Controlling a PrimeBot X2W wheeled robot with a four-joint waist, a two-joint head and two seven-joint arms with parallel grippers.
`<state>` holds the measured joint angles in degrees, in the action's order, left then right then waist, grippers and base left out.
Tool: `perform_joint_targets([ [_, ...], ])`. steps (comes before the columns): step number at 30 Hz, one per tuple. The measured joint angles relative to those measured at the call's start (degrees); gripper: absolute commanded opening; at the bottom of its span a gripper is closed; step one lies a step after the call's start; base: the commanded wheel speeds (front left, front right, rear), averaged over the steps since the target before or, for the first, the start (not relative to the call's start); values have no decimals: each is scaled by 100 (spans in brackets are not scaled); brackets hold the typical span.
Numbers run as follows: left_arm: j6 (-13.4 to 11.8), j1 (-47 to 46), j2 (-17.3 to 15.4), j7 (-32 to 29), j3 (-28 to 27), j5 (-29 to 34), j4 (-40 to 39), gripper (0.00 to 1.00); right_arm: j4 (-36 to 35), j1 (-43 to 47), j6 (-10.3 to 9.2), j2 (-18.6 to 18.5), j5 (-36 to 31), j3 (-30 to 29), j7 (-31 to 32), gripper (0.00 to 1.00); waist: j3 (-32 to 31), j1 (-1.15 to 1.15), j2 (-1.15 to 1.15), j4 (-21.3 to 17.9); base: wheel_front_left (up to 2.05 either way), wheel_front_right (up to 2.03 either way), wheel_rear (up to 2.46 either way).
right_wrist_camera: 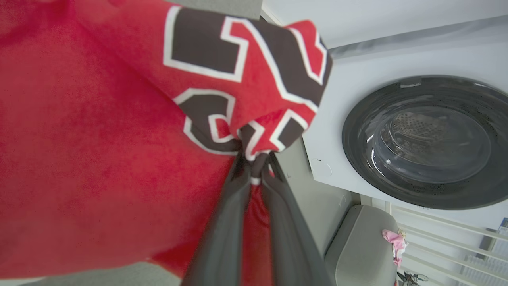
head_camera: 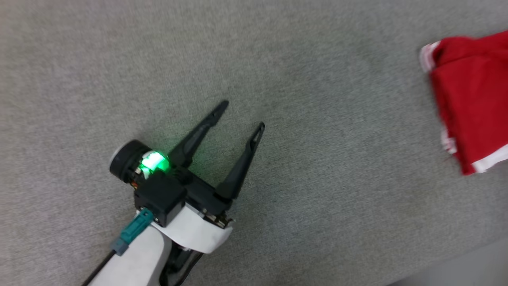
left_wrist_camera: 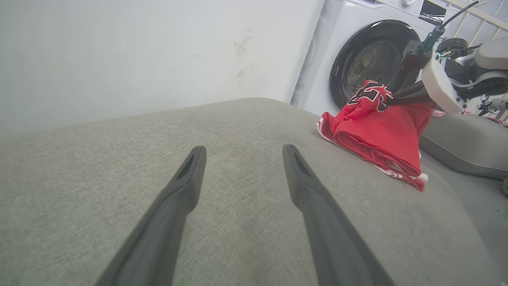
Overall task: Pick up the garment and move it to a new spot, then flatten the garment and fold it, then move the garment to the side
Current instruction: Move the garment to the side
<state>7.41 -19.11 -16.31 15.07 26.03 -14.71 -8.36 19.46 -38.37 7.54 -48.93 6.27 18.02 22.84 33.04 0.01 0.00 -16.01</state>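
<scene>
The red garment (head_camera: 472,99) lies bunched at the right edge of the grey cushioned surface (head_camera: 278,59) in the head view, its white trim showing. My left gripper (head_camera: 242,114) hovers open over bare fabric well to the garment's left, nothing between its fingers. In the left wrist view the garment (left_wrist_camera: 377,135) is lifted at one end by my right gripper (left_wrist_camera: 391,99). In the right wrist view, my right gripper (right_wrist_camera: 254,159) is shut on a fold of the garment (right_wrist_camera: 99,159) by its black white-outlined characters.
A white washing machine (left_wrist_camera: 357,51) with a dark round door stands beyond the cushion's far end, beside a pale wall (left_wrist_camera: 139,51). A second grey cushion (right_wrist_camera: 357,242) with a small pink item (right_wrist_camera: 393,240) lies near it.
</scene>
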Motion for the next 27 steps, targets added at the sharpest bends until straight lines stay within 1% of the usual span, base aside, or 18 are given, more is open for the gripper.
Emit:
perform_joint_targets([
  [6,0,-193,-109,0,-67,41,-186,100,869,-123,0,58,-259,-616,-444,0,477,0,0,85,0,0,0],
  [12,0,-260,-104,1,-104,53,-283,100,1433,-231,0,97,-511,-1048,-617,0,651,0,0,325,0,0,0],
  [14,0,-261,-81,1,-101,54,-286,100,1572,-269,0,168,-535,-1172,-614,0,651,0,0,377,0,0,0],
  [15,1,-261,-64,1,-108,60,-277,100,1625,-271,0,199,-560,-1206,-619,31,632,0,0,392,0,0,0],
  [16,1,-258,-38,1,-120,59,-268,100,1673,-277,0,226,-577,-1233,-639,100,603,0,0,405,0,0,0],
  [18,0,-234,2,0,-196,69,-237,100,1695,-280,0,268,-658,-1268,-661,100,516,0,0,424,0,0,0],
  [22,-1,-67,278,0,-602,136,-123,100,1691,-358,-1,294,-780,-1363,-746,100,235,-1,0,463,0,0,0],
  [27,-1,274,579,0,-1125,162,-47,100,1418,-409,-1,347,-710,-1395,-855,100,-307,-1,0,538,0,0,0],
])
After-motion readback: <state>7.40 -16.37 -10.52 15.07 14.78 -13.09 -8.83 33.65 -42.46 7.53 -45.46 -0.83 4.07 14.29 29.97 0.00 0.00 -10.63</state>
